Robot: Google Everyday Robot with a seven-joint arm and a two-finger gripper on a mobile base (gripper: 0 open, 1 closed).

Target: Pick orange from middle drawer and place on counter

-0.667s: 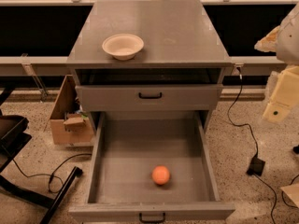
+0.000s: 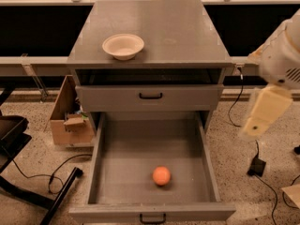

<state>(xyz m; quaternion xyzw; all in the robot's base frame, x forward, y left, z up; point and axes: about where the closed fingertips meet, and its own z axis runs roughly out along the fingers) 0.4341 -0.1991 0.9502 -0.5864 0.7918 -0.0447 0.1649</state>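
The orange (image 2: 161,176) lies in the pulled-out middle drawer (image 2: 108,168), near its front and slightly right of centre. The drawer's black handle (image 2: 152,218) shows at the bottom edge. The counter (image 2: 178,36) is the grey top of the cabinet and carries a cream bowl (image 2: 123,46) at its left. My gripper (image 2: 257,124) hangs in the air to the right of the cabinet, outside the drawer, above and to the right of the orange. It holds nothing that I can see.
A shut grey drawer front (image 2: 150,97) sits above the open drawer. A cardboard box (image 2: 68,118) stands left of the cabinet. Black cables (image 2: 37,176) and a black frame leg (image 2: 61,196) lie on the floor at left, and a cable with a black adapter (image 2: 256,165) at right.
My arm and gripper have moved left and down, closer to the drawer's right side. The orange, bowl and drawers have not moved.
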